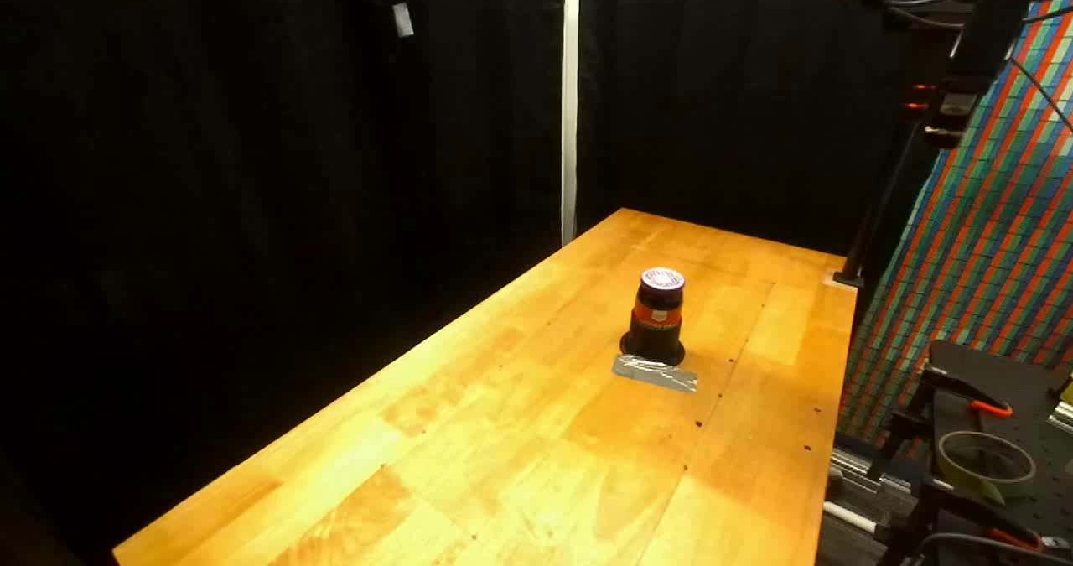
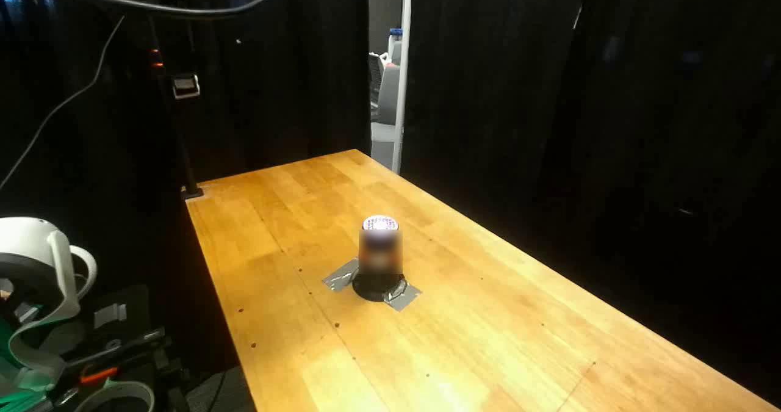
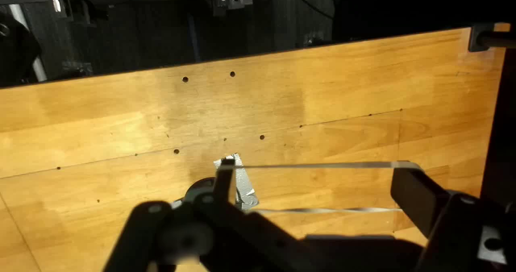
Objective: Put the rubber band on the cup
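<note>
Table (image 1: 536, 415): warm, bright in both exterior views, pale glare low in each frame; in my wrist view, a washed-out patch left of centre. Curtains (image 1: 251, 172): near black. Cup (image 2: 380, 259): in an exterior view, top glaring white, middle smeared by blur. My gripper (image 3: 316, 187): bottom of wrist view, dark, edges soft.

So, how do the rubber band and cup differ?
The rubber band is thin and pale; the cup is thick and mostly dark. The rubber band stretches across the open hand; the cup stands upright on the table. Both show pale colour, the cup at its top.
</note>
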Motion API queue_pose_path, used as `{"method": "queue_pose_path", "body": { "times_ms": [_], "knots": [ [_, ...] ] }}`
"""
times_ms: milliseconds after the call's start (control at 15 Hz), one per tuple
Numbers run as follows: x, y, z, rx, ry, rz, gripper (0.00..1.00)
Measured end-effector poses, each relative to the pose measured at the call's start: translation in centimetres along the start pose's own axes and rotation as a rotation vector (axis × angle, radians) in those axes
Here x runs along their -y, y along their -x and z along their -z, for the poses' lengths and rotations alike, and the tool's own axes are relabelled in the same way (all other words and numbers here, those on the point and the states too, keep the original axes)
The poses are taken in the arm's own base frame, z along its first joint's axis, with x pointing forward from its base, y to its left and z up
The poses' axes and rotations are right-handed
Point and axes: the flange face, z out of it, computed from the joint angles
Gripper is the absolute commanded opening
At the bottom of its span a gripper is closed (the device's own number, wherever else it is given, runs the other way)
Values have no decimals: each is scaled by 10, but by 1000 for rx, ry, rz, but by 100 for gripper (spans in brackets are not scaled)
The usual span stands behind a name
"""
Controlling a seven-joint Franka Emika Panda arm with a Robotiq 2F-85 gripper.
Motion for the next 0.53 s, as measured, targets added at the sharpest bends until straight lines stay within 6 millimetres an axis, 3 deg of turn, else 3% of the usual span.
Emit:
{"method": "queue_pose_path", "body": {
  "times_ms": [533],
  "knots": [
    [2,0,8,-17,-4,4,100]
  ]
}}
